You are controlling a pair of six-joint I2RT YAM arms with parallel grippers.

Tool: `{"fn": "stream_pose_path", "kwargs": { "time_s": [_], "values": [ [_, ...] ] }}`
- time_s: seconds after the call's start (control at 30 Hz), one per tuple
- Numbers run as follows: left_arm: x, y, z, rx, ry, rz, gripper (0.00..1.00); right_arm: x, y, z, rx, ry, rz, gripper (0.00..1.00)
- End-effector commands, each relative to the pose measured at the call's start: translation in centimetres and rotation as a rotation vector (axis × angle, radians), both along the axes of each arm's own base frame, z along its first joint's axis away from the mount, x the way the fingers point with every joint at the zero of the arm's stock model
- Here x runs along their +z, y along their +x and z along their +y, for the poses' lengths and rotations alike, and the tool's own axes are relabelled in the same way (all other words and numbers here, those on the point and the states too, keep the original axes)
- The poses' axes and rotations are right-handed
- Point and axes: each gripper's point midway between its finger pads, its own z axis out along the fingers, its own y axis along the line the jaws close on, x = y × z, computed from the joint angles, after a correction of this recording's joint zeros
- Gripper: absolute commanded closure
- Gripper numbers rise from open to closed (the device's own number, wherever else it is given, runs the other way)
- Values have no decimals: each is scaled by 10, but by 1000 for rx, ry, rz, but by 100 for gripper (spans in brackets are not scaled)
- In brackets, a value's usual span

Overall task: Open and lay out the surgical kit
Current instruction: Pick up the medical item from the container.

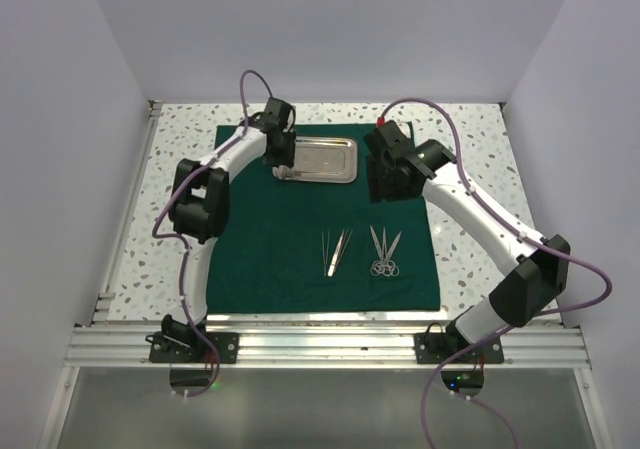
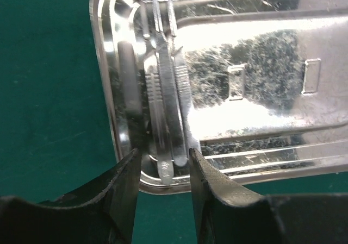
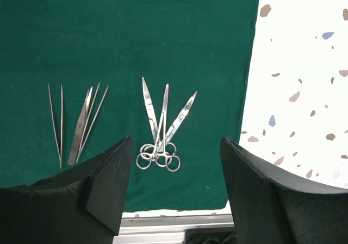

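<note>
Top external: we see the dark green cloth (image 1: 280, 249) spread flat on the speckled desk (image 1: 185, 134), w/ the steel tray (image 1: 325, 159) at its far centre. The left tool (image 1: 283, 172) sits at the tray's left end. The right tool (image 1: 390, 191) hangs over the cloth just right of the tray. Tweezers (image 1: 335, 251) and ring-handled scissors (image 1: 384, 252) lie side by side on the cloth's near half, a gap btwn the two groups.

Left wrist: the left tool (image 2: 163, 187) is about half closed. Its fingers (image 2: 128, 195) stand apart around ridged silver instruments (image 2: 166, 102), which lie along the tray's left wall w/ their near ends by the rim.

Right wrist: the right tool (image 3: 175, 146) stands wide open, nothing btwn its fingers (image 3: 109, 184). Beyond it we see tweezers at left and ring-handled scissors at centre, both on the cloth. The cloth edge and bare desk are at right.
</note>
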Motion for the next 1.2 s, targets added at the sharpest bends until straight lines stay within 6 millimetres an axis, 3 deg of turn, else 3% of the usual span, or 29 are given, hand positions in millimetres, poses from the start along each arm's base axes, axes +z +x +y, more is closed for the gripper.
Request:
{"fn": "stream_pose_path", "kwargs": {
  "time_s": [0.0, 0.37, 0.83, 1.17],
  "values": [
    [14, -10, -14, -35, -16, -3, 56, 12, -11, -5, -9, 46, -32, 32],
    [-6, -35, 5, 15, 73, 64, 56, 16, -24, -12, -28, 70, -46, 32],
    [-35, -35, 3, 7, 82, 115, 58, 12, -29, -12, -23, 70, -18, 32],
    [-43, -39, 7, 10, 81, 136, 95, 10, -28, -13, -34, 61, -9, 33]
  ]
}}
